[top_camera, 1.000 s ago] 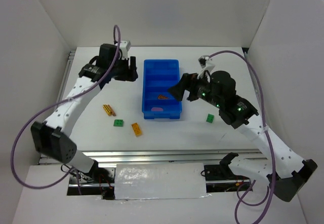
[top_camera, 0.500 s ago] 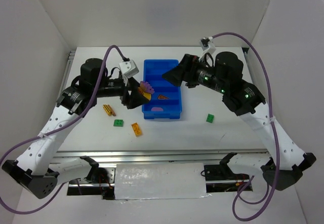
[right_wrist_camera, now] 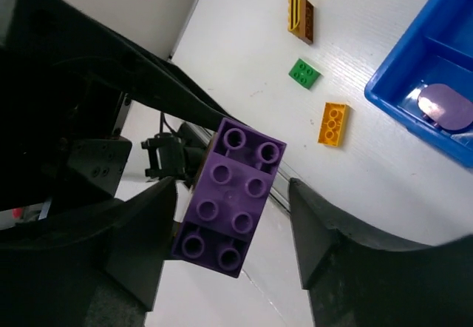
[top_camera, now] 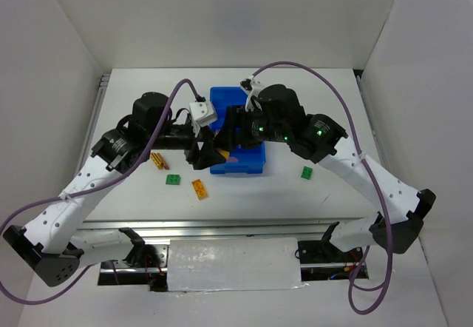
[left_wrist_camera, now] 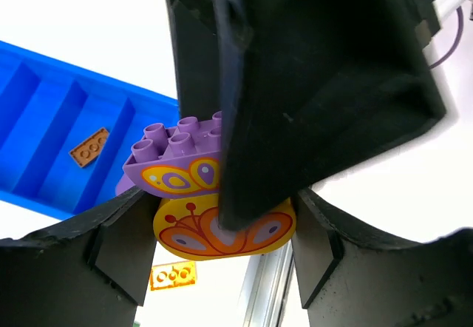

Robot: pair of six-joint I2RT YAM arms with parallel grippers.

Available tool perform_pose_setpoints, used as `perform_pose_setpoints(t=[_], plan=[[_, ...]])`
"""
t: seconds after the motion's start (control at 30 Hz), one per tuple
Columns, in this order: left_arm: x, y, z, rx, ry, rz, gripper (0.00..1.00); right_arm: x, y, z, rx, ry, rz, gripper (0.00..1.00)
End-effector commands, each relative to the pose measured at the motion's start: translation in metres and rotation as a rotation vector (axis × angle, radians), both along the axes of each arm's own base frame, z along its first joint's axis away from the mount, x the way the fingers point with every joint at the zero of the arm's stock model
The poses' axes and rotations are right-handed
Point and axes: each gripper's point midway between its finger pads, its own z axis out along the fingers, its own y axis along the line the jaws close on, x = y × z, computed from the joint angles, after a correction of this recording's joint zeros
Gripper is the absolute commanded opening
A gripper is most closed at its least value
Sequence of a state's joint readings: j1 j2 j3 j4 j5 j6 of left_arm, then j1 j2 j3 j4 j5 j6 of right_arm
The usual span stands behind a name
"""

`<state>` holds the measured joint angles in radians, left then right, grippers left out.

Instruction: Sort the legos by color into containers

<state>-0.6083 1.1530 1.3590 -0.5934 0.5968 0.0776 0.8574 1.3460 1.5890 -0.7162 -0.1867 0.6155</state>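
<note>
Both arms have met over the tray's point(top_camera: 252, 168) near-left corner, top view. Left wrist: left jaws clamp yellow brick point(left_wrist_camera: 222, 232), purple brick point(left_wrist_camera: 171, 149) stacked atop. Right wrist: right jaws straddle purple brick, grip unclear. Looks like separating; next I'd pinch and pull.

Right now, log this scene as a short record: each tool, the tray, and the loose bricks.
left tool: shut on a yellow printed plastic piece with a purple studded plastic brick stacked on top
right tool: straddles that purple brick; grip cannot be confirmed
bright blue plastic tray: holds a flat purple plastic piece and a brown flat plastic plate
loose: two green plastic bricks, one orange-yellow plastic brick, one yellow-and-brown plastic stack
</note>
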Motion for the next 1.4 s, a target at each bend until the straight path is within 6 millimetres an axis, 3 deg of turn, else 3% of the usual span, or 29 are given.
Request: perform_pose_setpoints(t=[0.0,0.17,0.2,0.23,0.4,0.67,0.83,0.93,1.13,1.23,1.27,1.33,1.37], plan=[[-0.001,0.0,0.011,-0.016,-0.072,0.001,0.0,-0.002,-0.008,0.009,0.012,-0.039,-0.023,0.67],[0.0,-0.004,0.005,0.001,-0.064,-0.001,0.0,-0.003,-0.01,0.014,0.031,-0.059,-0.026,0.39],[0.001,-0.004,0.005,0.001,-0.062,0.007,0.0,-0.002,-0.01,0.014,0.029,-0.063,-0.022,0.26],[0.001,-0.006,0.004,0.004,-0.068,0.004,0.0,-0.002,-0.01,0.013,0.026,-0.062,-0.025,0.01],[0.001,-0.005,0.004,0.001,-0.07,0.013,0.0,-0.002,-0.013,0.016,0.035,-0.092,-0.031,0.0],[0.0,-0.004,-0.005,0.041,-0.044,0.032,0.0,0.022,-0.05,0.044,0.059,-0.203,-0.134,0.0],[-0.001,-0.004,-0.004,0.035,-0.051,0.035,0.0,0.029,-0.065,0.049,0.09,-0.239,-0.155,0.0],[-0.002,-0.005,-0.004,0.03,-0.052,0.025,0.0,0.021,-0.061,0.051,0.133,-0.236,-0.099,0.0],[0.002,-0.005,-0.006,0.045,-0.041,0.047,0.0,0.025,-0.071,0.048,0.071,-0.276,-0.113,0.0],[0.01,0.0,0.005,0.016,-0.071,0.114,0.0,0.041,-0.076,0.021,-0.001,-0.261,-0.172,0.0],[0.014,0.007,0.013,0.007,-0.101,0.165,0.0,0.048,-0.079,-0.004,-0.055,-0.236,-0.196,0.0],[0.017,0.019,0.031,-0.038,-0.145,0.25,0.0,0.063,-0.084,-0.036,-0.137,-0.221,-0.248,0.0],[0.021,0.025,0.036,-0.056,-0.143,0.306,0.0,0.064,-0.086,-0.065,-0.186,-0.186,-0.247,0.0]])
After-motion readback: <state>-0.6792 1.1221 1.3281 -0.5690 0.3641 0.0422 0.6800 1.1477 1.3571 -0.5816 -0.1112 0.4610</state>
